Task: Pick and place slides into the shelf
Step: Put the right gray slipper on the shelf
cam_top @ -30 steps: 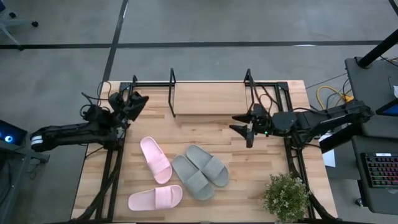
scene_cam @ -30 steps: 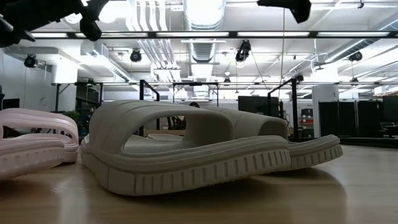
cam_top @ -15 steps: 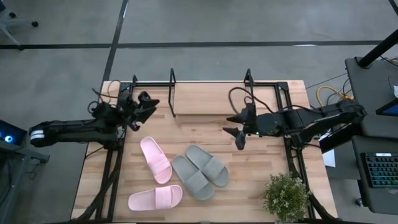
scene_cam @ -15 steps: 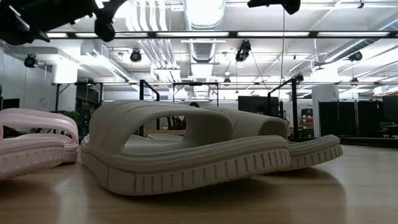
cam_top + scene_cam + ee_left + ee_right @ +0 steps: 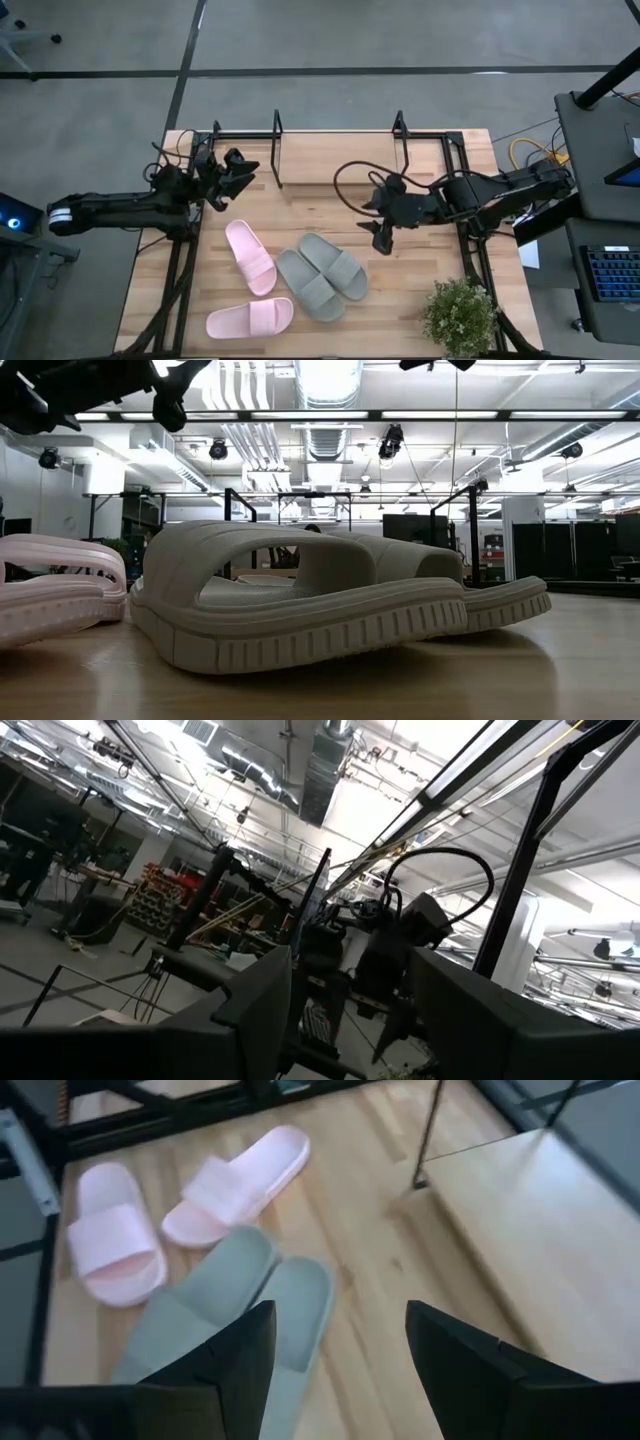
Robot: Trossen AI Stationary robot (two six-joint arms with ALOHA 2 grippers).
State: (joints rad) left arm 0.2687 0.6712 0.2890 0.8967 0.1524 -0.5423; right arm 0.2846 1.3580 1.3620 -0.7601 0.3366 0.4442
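Slides [image 5: 290,280] lie mid-worktop [image 5: 420,270], shelf [image 5: 335,160] at the far edge; right pincer [image 5: 378,228] and left pincer [image 5: 238,166] hover, fingers apart.

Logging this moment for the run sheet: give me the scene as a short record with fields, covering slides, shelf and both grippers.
pink slides: two, on the table, apart from each other
grey slides: two, side by side and touching, mid-table
shelf: at the table's far edge, no slides on it
left gripper: open, empty, near the shelf's left end
right gripper: open, empty, above the table just beyond the grey pair
plant: at the near right corner
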